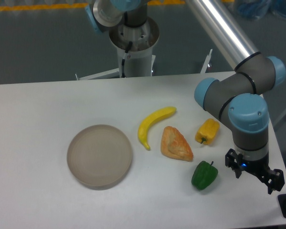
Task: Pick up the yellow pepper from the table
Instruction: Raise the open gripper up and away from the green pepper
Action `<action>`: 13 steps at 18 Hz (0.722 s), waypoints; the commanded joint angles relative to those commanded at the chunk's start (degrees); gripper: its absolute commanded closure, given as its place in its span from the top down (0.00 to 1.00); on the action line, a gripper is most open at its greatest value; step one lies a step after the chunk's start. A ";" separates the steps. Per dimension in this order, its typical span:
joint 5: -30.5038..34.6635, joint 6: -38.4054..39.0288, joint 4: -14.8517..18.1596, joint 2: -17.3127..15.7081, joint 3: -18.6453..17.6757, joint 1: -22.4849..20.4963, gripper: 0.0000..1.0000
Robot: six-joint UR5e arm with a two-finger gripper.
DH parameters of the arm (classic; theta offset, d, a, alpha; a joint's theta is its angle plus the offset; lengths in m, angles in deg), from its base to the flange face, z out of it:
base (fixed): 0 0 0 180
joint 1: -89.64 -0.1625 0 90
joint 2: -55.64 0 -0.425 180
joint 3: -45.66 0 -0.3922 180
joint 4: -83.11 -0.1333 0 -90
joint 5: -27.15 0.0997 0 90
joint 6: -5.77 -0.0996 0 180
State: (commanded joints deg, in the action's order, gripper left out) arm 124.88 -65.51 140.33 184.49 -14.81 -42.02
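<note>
Looking at the white matte table point(47, 100), I find the small blocky yellow-orange toy pepper point(207, 131) lying just right of the orange wedge-shaped toy pastry point(176, 144) and above the glossy green toy pepper point(204, 175). My pincer point(254, 175) hangs high to its right, holding nothing; I cannot tell how wide it stands. I judge the pepper light, stiff and slick, best pinched across its blocky middle.

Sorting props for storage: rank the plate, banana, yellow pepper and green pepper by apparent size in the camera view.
1. plate
2. banana
3. yellow pepper and green pepper: alike; the green one sits nearer the camera, so unranked.
</note>
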 joint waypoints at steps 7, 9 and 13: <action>0.00 0.53 0.09 -0.88 -1.14 0.00 1.00; 0.00 0.53 0.09 -1.40 -1.67 -0.09 1.00; -0.17 -0.08 0.17 -5.79 -7.54 -0.61 1.00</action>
State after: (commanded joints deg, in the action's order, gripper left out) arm 124.71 -65.59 140.50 178.70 -22.36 -42.64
